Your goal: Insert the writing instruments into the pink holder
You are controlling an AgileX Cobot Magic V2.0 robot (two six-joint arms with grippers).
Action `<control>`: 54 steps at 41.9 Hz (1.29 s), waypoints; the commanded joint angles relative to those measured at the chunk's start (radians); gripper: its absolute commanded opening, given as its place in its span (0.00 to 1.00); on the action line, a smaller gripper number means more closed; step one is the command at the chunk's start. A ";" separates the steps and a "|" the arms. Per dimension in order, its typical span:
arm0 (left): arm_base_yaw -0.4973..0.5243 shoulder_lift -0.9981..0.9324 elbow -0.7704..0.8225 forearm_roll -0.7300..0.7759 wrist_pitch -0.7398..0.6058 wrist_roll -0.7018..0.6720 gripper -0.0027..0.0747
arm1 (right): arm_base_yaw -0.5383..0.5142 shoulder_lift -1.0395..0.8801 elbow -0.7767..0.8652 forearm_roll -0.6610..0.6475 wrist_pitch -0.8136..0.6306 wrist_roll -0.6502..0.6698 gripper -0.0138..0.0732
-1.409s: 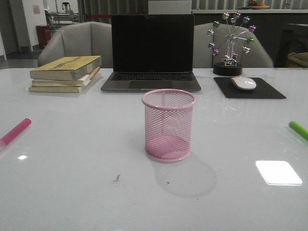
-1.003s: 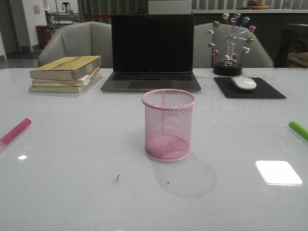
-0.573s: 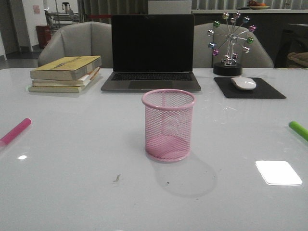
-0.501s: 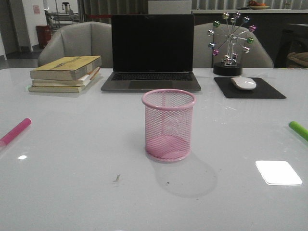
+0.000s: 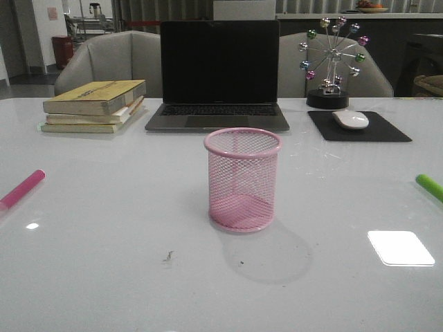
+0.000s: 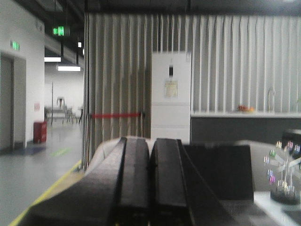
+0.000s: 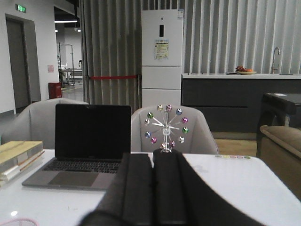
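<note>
The pink holder point(image 5: 242, 180), a wire-mesh cup, stands upright and empty at the middle of the white table point(image 5: 111, 277). A magenta marker point(image 5: 21, 189) lies at the table's left edge, and a lime green marker point(image 5: 429, 186) lies at the right edge. Neither arm shows in the front view. My left gripper point(image 6: 150, 143) is shut with nothing between its fingers, pointing level at the room. My right gripper point(image 7: 151, 157) is also shut and empty, raised above the table and facing the laptop.
An open laptop point(image 5: 218, 76) sits behind the cup. A stack of books point(image 5: 93, 105) is at back left. A ferris-wheel ornament point(image 5: 331, 62) and a mouse point(image 5: 350, 119) on a black pad point(image 5: 387, 131) are at back right. Grey chairs point(image 5: 111, 61) stand behind.
</note>
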 commanded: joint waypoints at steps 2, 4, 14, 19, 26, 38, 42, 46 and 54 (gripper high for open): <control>-0.005 0.084 -0.196 -0.006 0.063 -0.001 0.16 | 0.000 0.102 -0.192 0.002 0.081 -0.008 0.24; -0.005 0.114 -0.246 -0.006 0.112 -0.001 0.16 | 0.000 0.136 -0.248 0.002 0.135 -0.008 0.24; -0.005 0.297 -0.425 -0.006 0.416 -0.001 0.16 | 0.000 0.331 -0.396 0.002 0.365 -0.008 0.24; -0.005 0.367 -0.422 -0.006 0.514 -0.001 0.16 | 0.000 0.409 -0.393 0.002 0.448 -0.008 0.24; -0.005 0.447 -0.393 -0.006 0.584 -0.001 0.16 | 0.000 0.500 -0.369 0.002 0.491 -0.008 0.24; -0.005 0.560 -0.368 -0.004 0.570 -0.001 0.16 | 0.000 0.644 -0.327 0.001 0.488 -0.008 0.25; -0.005 0.596 -0.368 -0.004 0.573 -0.001 0.22 | 0.000 0.705 -0.327 0.000 0.488 -0.008 0.35; -0.005 0.624 -0.368 -0.004 0.574 0.003 0.42 | -0.002 0.768 -0.327 -0.001 0.484 -0.008 0.55; -0.009 0.656 -0.368 -0.019 0.568 0.013 0.76 | -0.032 0.909 -0.338 -0.010 0.436 -0.008 0.72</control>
